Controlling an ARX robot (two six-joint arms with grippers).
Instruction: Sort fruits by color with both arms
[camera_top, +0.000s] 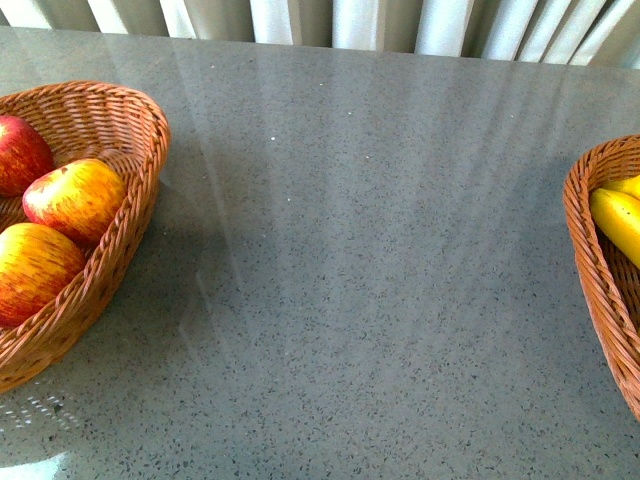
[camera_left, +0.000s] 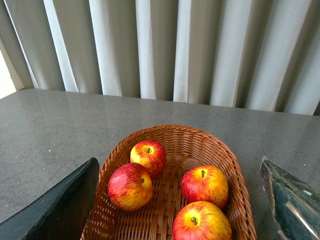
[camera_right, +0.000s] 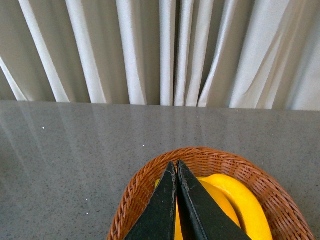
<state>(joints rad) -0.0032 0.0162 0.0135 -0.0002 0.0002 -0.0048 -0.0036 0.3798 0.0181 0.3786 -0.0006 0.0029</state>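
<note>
Countertop (camera_top: 360, 300) of grey speckled stone fills the front view, its far edge running along pale vertical curtains (camera_top: 300, 20) at 12 o'clock. Between the two wicker baskets lies a broad open stretch of bare stone, and neither arm shows in that view.

At 9 o'clock sits the apple basket (camera_top: 130, 215), cut off by the frame edge, with three red-and-yellow apples visible there, the middle one (camera_top: 75, 200) leaning against the inner wall. At 3 o'clock the banana basket (camera_top: 600, 270) is also clipped by the frame, with a yellow banana (camera_top: 618, 220) lying inside it.

From the left wrist view, the left gripper (camera_left: 175, 210) hangs over the apple basket with its jaws spread wide, one dark finger (camera_left: 55, 205) at one side and the other at the opposite side, nothing held. Four apples lie in the basket between and beyond them; the nearest apple (camera_left: 201, 221) lies low between the fingers, touching neither.

From the right wrist view, the right gripper (camera_right: 176, 172) has its two black fingers (camera_right: 160, 210) pressed together to a point, with no visible gap and nothing between them. Directly beneath and behind the tips lie the bananas, the broad one (camera_right: 240, 200) curving past the fingers inside the basket rim (camera_right: 150, 175).
</note>
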